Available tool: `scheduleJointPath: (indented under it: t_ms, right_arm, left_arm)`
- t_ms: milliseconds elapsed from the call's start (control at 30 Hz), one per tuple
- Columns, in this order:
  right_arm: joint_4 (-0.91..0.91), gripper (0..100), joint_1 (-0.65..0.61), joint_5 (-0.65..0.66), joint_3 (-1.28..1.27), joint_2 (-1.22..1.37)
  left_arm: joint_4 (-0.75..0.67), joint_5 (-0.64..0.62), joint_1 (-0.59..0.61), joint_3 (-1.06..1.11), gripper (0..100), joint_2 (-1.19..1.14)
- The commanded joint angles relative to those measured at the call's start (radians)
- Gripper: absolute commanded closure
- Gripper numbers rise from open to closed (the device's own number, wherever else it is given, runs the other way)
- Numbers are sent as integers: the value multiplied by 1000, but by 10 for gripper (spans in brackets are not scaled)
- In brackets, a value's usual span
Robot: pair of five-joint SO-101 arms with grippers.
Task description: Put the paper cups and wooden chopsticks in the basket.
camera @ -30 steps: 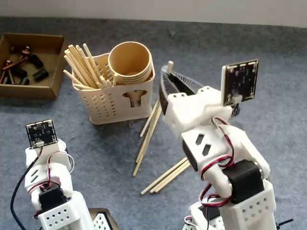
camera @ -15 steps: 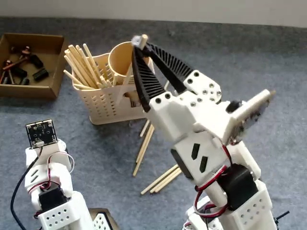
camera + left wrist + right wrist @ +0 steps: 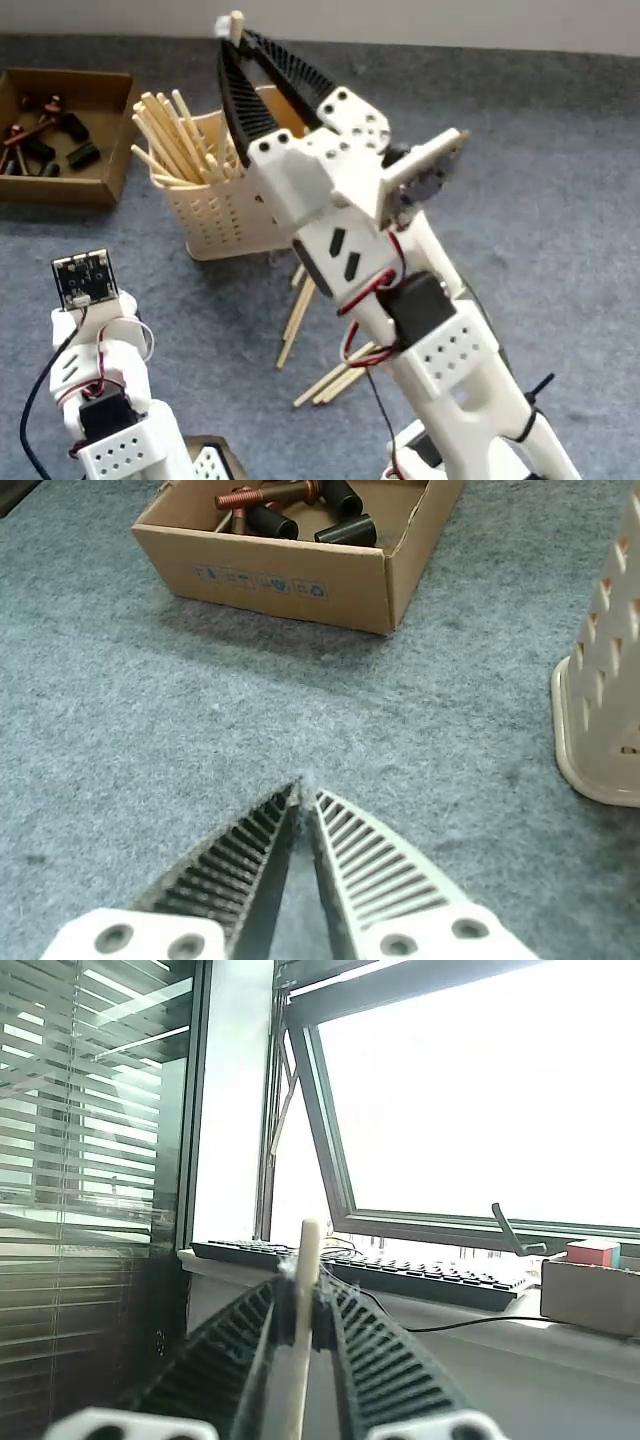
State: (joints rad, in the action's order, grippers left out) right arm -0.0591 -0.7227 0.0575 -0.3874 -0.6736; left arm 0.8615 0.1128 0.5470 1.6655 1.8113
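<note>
CHANGE: our right gripper (image 3: 236, 30) has swung up and left from beside the basket (image 3: 215, 215) to above its far side | JAWS: right narrow, pinching one chopstick (image 3: 307, 1245); left gripper (image 3: 303, 798) tips together over the carpet | TABLE: loose chopsticks (image 3: 300, 305) lie just beside the basket | PRINT: we see small blue marks on the cardboard box (image 3: 290, 575), too small to read
</note>
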Motion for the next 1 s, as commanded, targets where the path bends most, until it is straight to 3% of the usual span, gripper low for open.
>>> scheduleJointPath:
  t_ms: [0,200,600,967]
  right_arm:
    - [-67,993,-10,12,24,31]
    - [-162,993,-12,12,36,15]
    - [-168,993,-59,12,137,18]
    - [-171,993,-54,12,82,188]
  left_arm:
    - [-20,6,-19,-5,986,12]
    - [-20,6,-19,-5,986,12]
    - [-20,6,-21,-5,986,12]
    - [-20,6,-21,-4,986,12]
